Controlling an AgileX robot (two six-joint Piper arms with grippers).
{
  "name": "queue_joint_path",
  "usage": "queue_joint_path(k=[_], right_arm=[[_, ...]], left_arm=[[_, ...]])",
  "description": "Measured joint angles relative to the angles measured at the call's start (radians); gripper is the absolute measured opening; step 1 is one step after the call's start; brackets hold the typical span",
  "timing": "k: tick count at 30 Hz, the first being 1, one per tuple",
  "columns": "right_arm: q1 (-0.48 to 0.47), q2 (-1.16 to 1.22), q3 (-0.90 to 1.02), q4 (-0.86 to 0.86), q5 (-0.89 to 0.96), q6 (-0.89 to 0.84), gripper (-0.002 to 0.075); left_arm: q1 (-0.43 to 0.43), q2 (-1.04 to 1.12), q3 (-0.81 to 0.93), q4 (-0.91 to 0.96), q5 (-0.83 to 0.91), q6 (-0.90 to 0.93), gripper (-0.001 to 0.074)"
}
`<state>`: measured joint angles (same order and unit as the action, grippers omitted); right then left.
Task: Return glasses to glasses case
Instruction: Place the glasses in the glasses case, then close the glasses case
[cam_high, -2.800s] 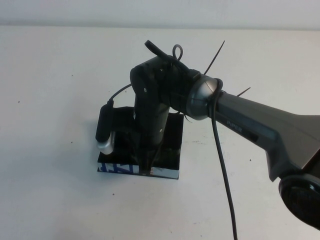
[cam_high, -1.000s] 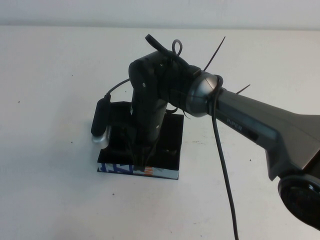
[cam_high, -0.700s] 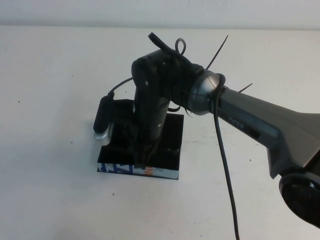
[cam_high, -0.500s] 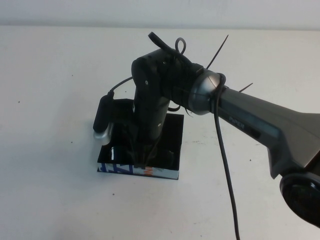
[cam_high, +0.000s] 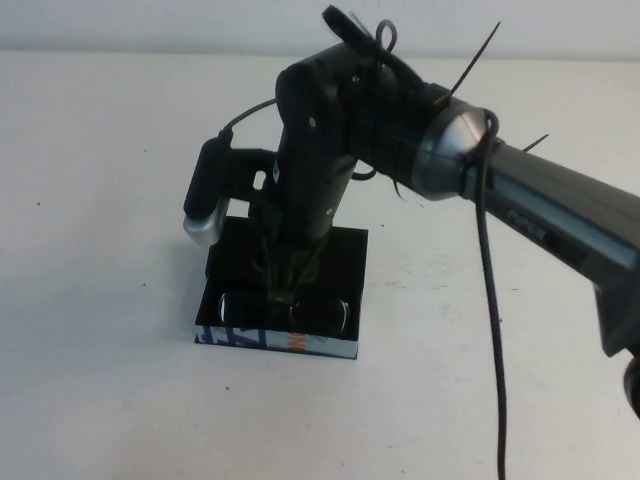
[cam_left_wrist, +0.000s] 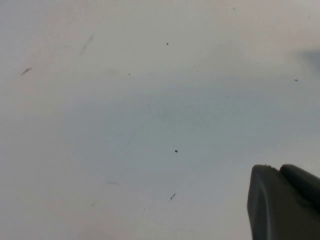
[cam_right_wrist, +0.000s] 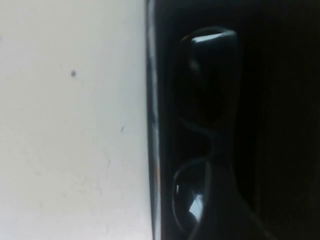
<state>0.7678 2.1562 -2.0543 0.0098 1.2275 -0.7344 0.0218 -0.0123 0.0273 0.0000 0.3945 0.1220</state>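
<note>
Counter (cam_high: 110, 330): white, matt, smooth, a few dark specks and faint scuffs in the left wrist view. Glasses case (cam_high: 345, 255): black, matt, smooth board or plastic; its front side is white with blue and orange print, slightly shiny. Glasses (cam_high: 285, 310): dark plastic frame, glossy; lenses reflective, catching small highlights in the right wrist view (cam_right_wrist: 207, 130). Right gripper (cam_high: 283, 290) above the case: matt black plastic housing; wrist joint behind it is a brushed silvery metal-look dome. Cable along the arm: thin black rubbery sheath. Left gripper (cam_left_wrist: 282, 202): dark grey matt plastic, smooth.
</note>
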Motion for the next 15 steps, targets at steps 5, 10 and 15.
queue_joint_path(k=[5, 10, 15], right_arm=[[0.0, -0.126, 0.015, -0.01, 0.004, 0.201, 0.0168], [-0.005, -0.218, 0.02, -0.01, 0.011, 0.338, 0.0012], [-0.009, -0.222, 0.025, -0.026, 0.02, 0.363, -0.0008]], left_arm=[[0.0, 0.0, 0.0, 0.0, 0.0, 0.0, -0.0004], [0.0, 0.0, 0.0, 0.0, 0.0, 0.0, -0.0004], [0.0, 0.0, 0.0, 0.0, 0.0, 0.0, -0.0004]])
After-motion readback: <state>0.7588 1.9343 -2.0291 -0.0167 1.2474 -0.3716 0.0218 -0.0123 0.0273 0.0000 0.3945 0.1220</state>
